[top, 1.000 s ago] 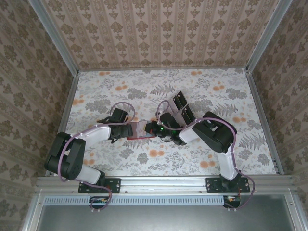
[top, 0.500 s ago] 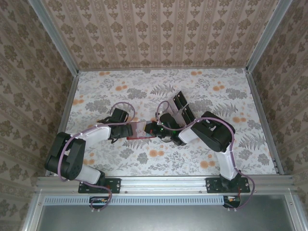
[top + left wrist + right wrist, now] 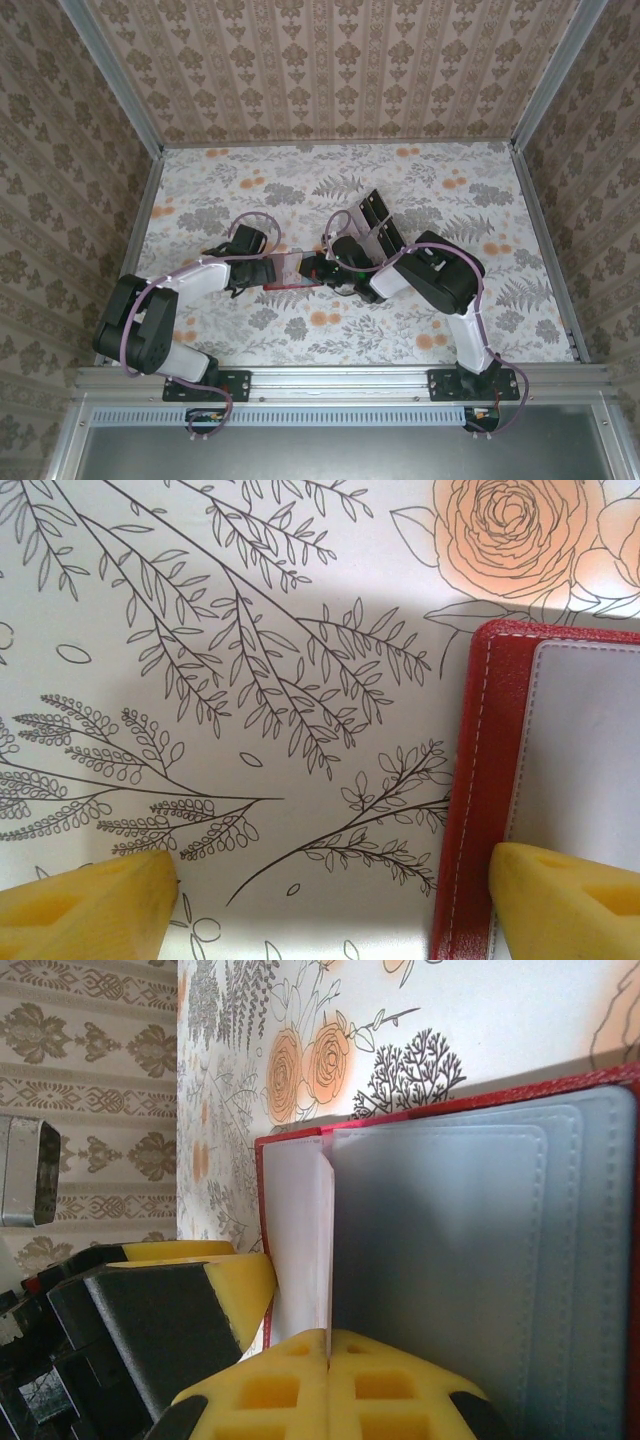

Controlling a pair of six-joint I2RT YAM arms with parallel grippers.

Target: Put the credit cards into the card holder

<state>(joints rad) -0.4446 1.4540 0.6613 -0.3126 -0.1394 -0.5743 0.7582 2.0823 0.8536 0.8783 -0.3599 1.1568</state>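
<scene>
Jaws of the right gripper (image 3: 329,1348) are pressed together on the near edge of what looks like a pale credit card (image 3: 298,1230). The card lies against the inner face of the open card holder (image 3: 480,1260), just beside its grey stitched pockets. Whether its far end has entered a slot cannot be told.

The left gripper (image 3: 330,868) has its jaws spread wide and grips nothing. One yellow finger (image 3: 570,900) sits at the holder's red stitched border, and the other is over the bare flowered bench (image 3: 200,680).

The card is likely light, stiff and slick, best pinched by a short edge and fed straight in. The holder looks soft and light and would probably skid unless pinned at its outer rim. It rests mid-bench between the two arms.

Farther back, beyond the right arm, stands a clear tray (image 3: 375,222) with dark rectangles.
</scene>
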